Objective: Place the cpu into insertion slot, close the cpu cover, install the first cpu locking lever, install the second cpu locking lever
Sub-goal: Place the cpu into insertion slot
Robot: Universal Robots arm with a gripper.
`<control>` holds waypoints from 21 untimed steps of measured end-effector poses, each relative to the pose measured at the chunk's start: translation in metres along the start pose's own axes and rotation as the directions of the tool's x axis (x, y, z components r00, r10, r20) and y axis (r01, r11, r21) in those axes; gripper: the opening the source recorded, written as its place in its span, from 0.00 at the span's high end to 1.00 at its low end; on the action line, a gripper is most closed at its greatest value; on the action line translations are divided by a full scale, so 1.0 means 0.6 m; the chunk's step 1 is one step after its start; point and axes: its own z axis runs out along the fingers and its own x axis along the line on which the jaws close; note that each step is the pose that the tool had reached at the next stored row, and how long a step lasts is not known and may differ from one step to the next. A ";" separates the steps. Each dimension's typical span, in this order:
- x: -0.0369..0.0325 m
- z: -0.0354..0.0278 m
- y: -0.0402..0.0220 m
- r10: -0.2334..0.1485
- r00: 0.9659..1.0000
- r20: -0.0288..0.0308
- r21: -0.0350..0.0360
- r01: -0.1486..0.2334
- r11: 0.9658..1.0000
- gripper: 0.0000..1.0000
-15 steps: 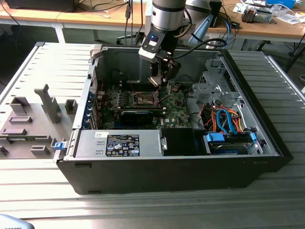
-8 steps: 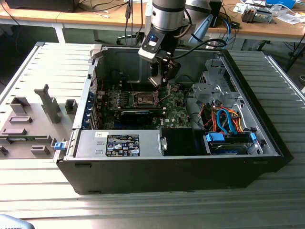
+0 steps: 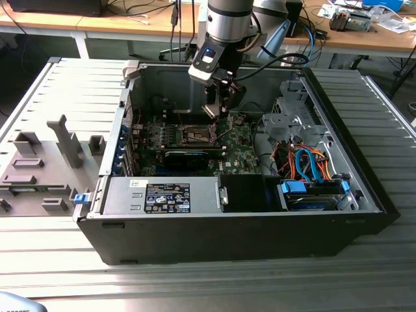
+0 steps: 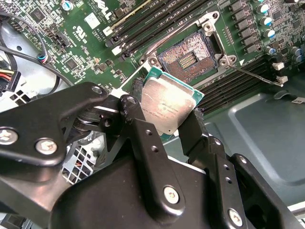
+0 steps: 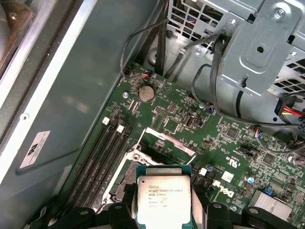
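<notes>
Tool (image 4: pixel 163 112): black two-finger unit on the arm. Its fingers (image 4: pixel 142 136) are drawn in to the width of the cpu, one pad on each of two opposite edges. It touches nothing else.
Tool, position: in the exterior view the tool (image 3: pixel 218 107) hangs inside the open computer case (image 3: pixel 364 195). It is over the green board, just to the exterior view's right of the insertion slot (image 3: pixel 197 134).
Cpu (image 4: pixel 167 102): thin square plate with a silver lid and a green rim. It is held clear of the board, near the insertion slot and not in it.
Cpu, facing: the lid side is turned up toward the wrist. In the first wrist view the cpu (image 5: pixel 163 198) shows its printed face.
Cpu, long axis: none, as the plate is square. In the second wrist view one corner points toward the slot.
Insertion slot (image 4: pixel 188 57): square socket with a dark brownish contact field, uncovered and with nothing seated in it.
Cpu cover (image 5: pixel 169 142): thin metal frame lifted off the slot, at the slot's edge nearest the tool. Its exact angle cannot be told.
Locking lever (image 4: pixel 252 75): thin wire rod swung out from the slot, lying across the memory slots (image 4: pixel 226 86).
Desk (image 3: pixel 65 273): grey and slatted. It carries the case, with grey fixtures (image 3: pixel 65 140) at the exterior view's left.
Case contents: grey labelled box (image 3: pixel 162 195), orange and blue cables (image 3: pixel 312 162), metal drive cage (image 5: pixel 257 47).
</notes>
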 end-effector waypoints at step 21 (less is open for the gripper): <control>0.000 0.003 0.000 0.027 1.000 0.000 0.000 -0.027 1.000 0.45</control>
